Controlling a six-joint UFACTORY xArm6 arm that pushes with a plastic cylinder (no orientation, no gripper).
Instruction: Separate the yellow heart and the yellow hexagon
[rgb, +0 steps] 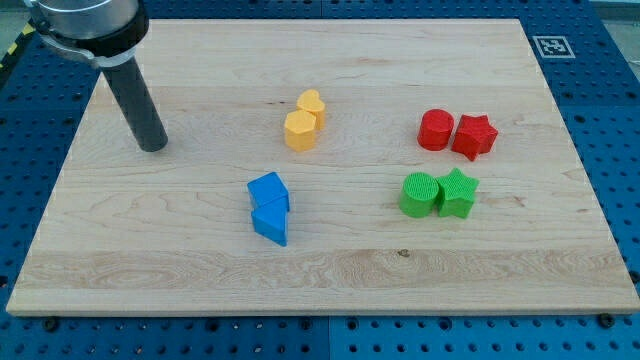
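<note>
The yellow hexagon (299, 130) and the yellow heart (313, 107) stand touching each other at the upper middle of the wooden board (200, 270), the heart just above and to the right of the hexagon. My tip (153, 148) rests on the board at the view's left, well to the left of both yellow blocks and a little lower than them.
A blue cube (268, 190) touches a blue triangle (271, 224) below the yellow pair. A red cylinder (435, 130) touches a red star (474, 136) at the right. A green cylinder (419, 194) touches a green star (458, 193) below them.
</note>
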